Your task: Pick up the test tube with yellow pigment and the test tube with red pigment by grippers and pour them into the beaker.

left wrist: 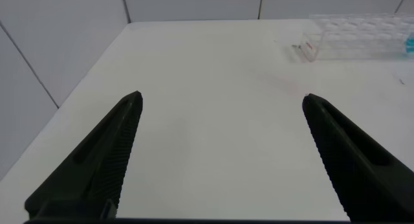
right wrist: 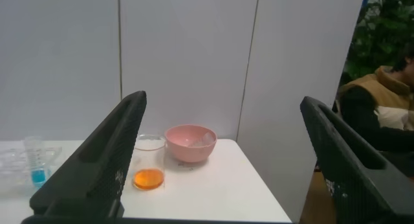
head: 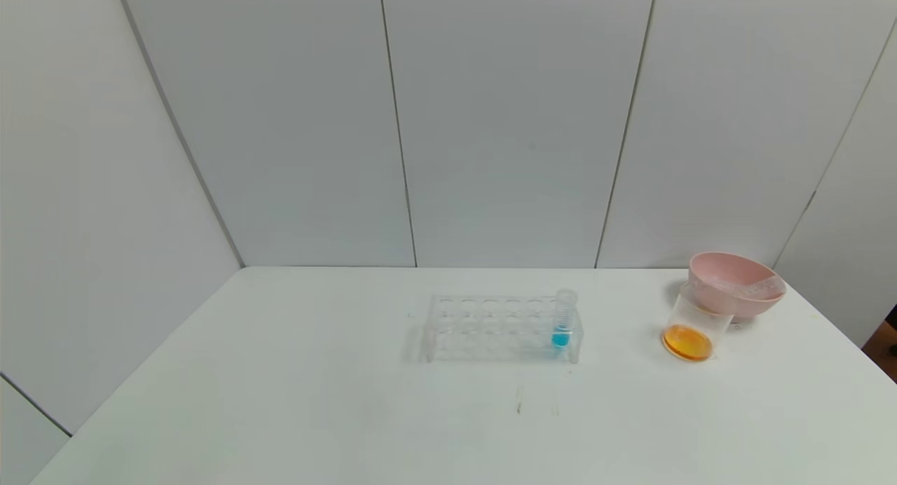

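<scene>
Beaker (head: 690,329) stands on the bench (head: 280,401) at its right side, touching the pink bowl (head: 734,284), and holds orange liquid; the pour looks complete. Count: one beaker, one bowl, one clear tube rack (head: 490,327), one tube with blue liquid (head: 563,320) in the rack's right end. No yellow or red tube is clearly visible; the bowl holds something clear, unidentifiable. Left pincer (left wrist: 220,153) and right pincer (right wrist: 223,153) both stand wide apart, holding nothing, clear of the items. Remaining step, as judged: park both arms without brushing the beaker.
</scene>
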Action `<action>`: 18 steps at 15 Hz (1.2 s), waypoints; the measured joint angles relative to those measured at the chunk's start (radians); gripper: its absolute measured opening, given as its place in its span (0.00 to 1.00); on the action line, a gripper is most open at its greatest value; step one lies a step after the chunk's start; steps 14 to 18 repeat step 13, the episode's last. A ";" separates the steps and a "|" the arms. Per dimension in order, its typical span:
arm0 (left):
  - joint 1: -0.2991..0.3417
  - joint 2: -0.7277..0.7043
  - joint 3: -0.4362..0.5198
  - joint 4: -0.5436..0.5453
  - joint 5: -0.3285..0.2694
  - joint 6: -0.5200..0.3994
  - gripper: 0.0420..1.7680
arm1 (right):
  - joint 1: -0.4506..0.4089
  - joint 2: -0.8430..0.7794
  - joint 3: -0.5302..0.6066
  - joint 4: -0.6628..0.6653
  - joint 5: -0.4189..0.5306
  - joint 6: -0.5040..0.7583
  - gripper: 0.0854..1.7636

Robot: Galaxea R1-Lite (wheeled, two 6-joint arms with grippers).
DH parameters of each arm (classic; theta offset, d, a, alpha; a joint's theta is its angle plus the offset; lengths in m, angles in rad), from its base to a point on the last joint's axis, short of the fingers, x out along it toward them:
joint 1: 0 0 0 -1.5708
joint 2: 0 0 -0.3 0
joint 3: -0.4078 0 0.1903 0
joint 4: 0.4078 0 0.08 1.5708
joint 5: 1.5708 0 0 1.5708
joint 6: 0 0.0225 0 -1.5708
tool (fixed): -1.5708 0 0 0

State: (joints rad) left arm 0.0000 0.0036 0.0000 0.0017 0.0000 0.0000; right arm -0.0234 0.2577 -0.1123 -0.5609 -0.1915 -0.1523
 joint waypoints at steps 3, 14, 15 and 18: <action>0.000 0.000 0.000 0.000 0.000 0.000 1.00 | 0.016 -0.105 0.072 0.069 0.004 -0.009 0.96; 0.000 0.000 0.000 0.000 0.000 0.000 1.00 | 0.021 -0.257 0.103 0.574 0.231 0.089 0.96; 0.000 0.000 0.000 0.000 0.000 0.000 1.00 | 0.021 -0.257 0.103 0.574 0.231 0.089 0.96; 0.000 0.000 0.000 0.000 0.000 0.000 1.00 | 0.021 -0.257 0.103 0.574 0.231 0.089 0.96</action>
